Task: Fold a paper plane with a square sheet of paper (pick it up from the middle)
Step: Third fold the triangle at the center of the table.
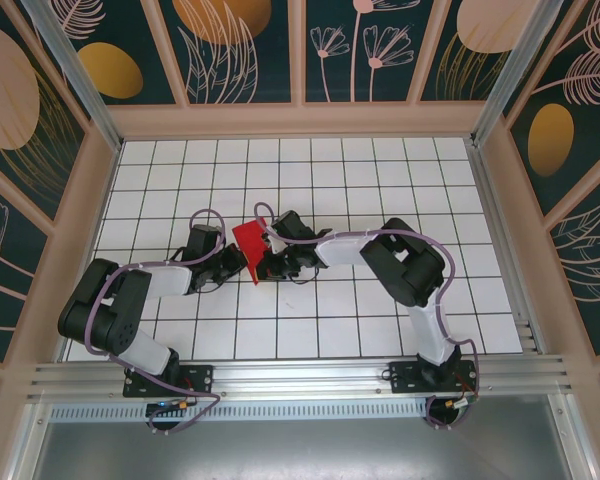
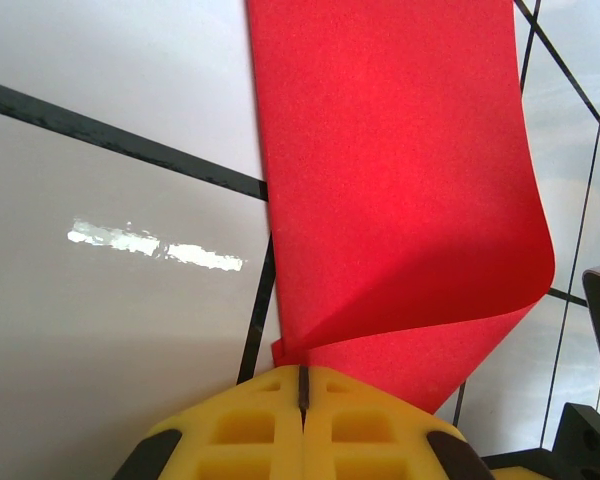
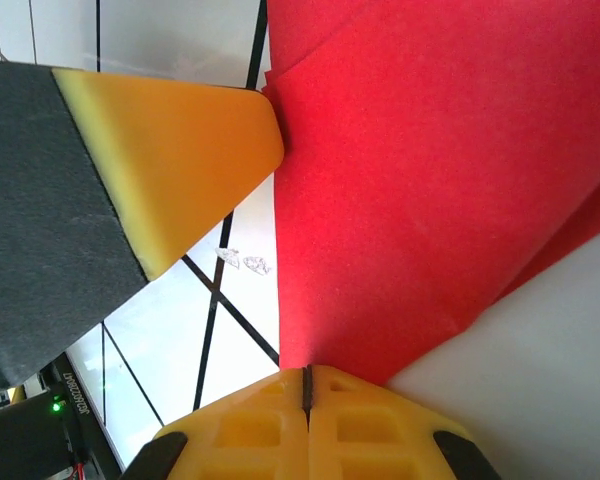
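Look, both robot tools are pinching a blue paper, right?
No, the paper is red, not blue; the left wrist view shows it. The left tool and the right tool are both pinching it.

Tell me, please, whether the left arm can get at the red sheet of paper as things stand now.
Probably yes: the left hand looks shut on an edge of the red sheet of paper, with nothing in between. The right hand pinches the same sheet close by.
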You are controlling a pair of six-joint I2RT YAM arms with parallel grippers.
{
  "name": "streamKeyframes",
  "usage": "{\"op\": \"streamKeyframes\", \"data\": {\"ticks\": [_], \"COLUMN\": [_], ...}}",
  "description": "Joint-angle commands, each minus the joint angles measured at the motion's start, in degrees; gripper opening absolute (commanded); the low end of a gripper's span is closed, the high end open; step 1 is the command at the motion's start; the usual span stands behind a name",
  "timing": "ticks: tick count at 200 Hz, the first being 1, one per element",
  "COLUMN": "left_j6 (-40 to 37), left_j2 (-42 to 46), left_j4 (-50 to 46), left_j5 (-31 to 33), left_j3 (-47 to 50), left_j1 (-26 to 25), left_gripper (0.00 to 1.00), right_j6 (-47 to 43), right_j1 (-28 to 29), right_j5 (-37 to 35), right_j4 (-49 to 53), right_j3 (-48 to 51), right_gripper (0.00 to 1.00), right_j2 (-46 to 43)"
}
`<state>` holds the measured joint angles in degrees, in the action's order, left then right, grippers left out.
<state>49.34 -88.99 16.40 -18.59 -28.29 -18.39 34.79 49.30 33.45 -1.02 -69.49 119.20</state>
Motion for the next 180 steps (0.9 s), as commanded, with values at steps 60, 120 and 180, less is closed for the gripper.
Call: {"op": "streamKeyframes", "data": {"ticks": [60, 120, 180], "left_j6": [-0.8, -0.6, -0.5], "left_j2": [0.6, 0.5, 0.4], "left_j4": [-2.5, -2.1, -2.0], "left_j5": [2.5, 2.6, 2.7], "left_j3": [0.0, 0.2, 0.3], "left_j1": [-0.3, -0.3, -0.3], "left_gripper": [0.00, 0.00, 0.00], "right_j6": [-1.3, -1.8, -2.1], "right_j1": [0.3, 1.5, 1.7], "right_j5": [0.6, 1.9, 0.7], "right_j4": [-1.1, -1.0, -0.9], "right_j3": [0.7, 1.8, 1.3], "right_gripper": [0.04, 0.05, 0.04], "right_j2": [-2.6, -2.6, -3.9]}}
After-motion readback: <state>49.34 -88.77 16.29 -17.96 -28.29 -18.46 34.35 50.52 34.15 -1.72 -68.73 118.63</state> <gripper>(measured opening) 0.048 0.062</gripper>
